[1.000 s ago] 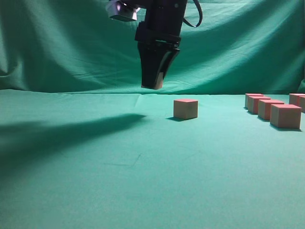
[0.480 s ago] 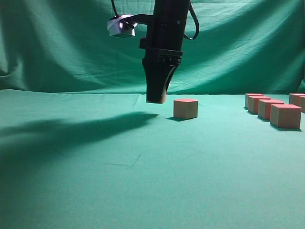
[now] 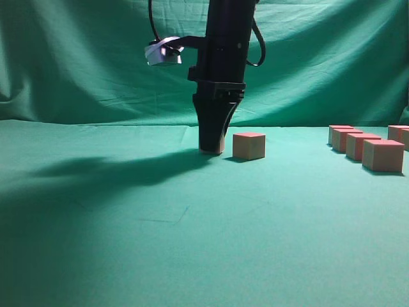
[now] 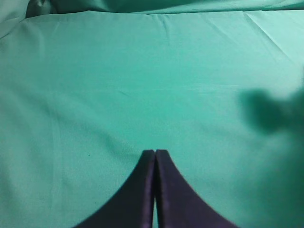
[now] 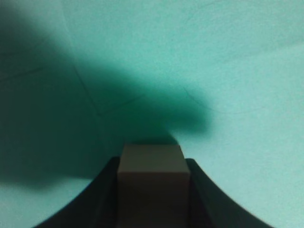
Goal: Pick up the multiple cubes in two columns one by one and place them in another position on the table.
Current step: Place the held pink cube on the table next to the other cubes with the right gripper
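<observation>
The right hand points straight down over the green worktop, its black fingers clenched on a cube. In the right wrist view that cube sits squarely between the two fingers, its tan face filling the gap, with the hand's dark shadow spread over the cloth beyond it. In the exterior view only a pale sliver of the held cube shows at the fingertips, right at worktop level; whether its underside touches the cloth cannot be told.

Just beside the hand, on its right in the exterior view, a second cube stands alone on the worktop, close to the fingers but apart from them. Well off on that same side, near the frame's edge, more cubes stand in a row running away from the camera, with part of another column behind them at the very edge.

The left hand shows only in its own wrist view: its two dark fingers are pressed together, grasping nothing, above bare green cloth.
</observation>
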